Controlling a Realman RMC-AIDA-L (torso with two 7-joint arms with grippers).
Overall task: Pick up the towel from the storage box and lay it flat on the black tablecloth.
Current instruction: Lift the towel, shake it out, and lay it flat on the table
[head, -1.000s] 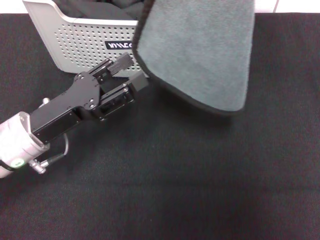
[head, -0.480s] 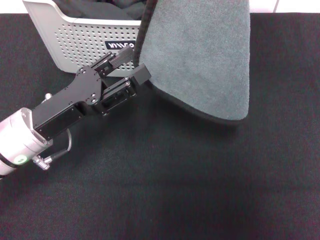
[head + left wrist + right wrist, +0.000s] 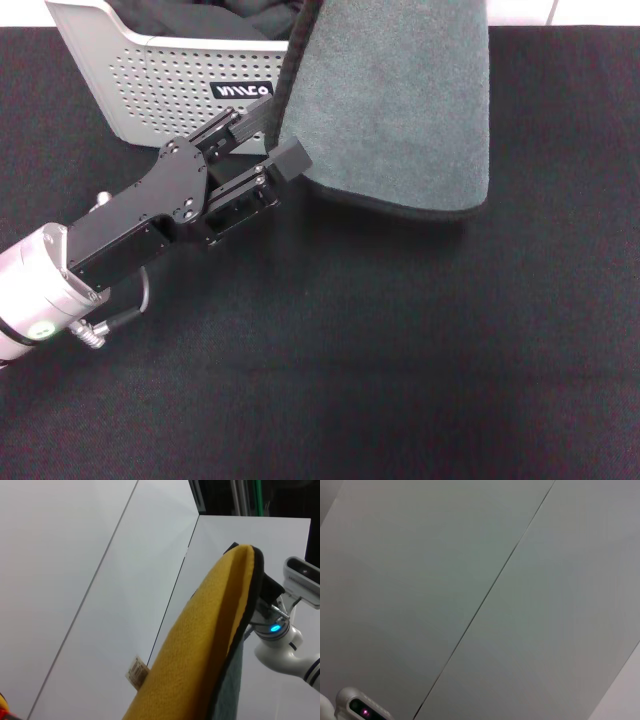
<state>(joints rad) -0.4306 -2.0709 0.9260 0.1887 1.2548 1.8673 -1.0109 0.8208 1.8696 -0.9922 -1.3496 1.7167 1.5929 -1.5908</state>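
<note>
Head view: the towel (image 3: 395,105) hangs over the black tablecloth (image 3: 400,350), its top cut off, hiding part of the storage box (image 3: 160,85). The box label (image 3: 242,91) isn't readable. The left gripper (image 3: 272,138) is spread wide at the towel's edge.

Left wrist view: yellow towel back, tiny unreadable tag (image 3: 136,673).

Right wrist view: blank wall, part of a robot arm and its camera at lower left.

storage box (image 3: 160,85) far left on black tablecloth (image 3: 400,350), cloth bundle (image 3: 200,18) inside it. towel (image 3: 400,110) hangs just right of box, above tablecloth. left gripper (image 3: 268,135) at towel's left edge, in front of box.
</note>
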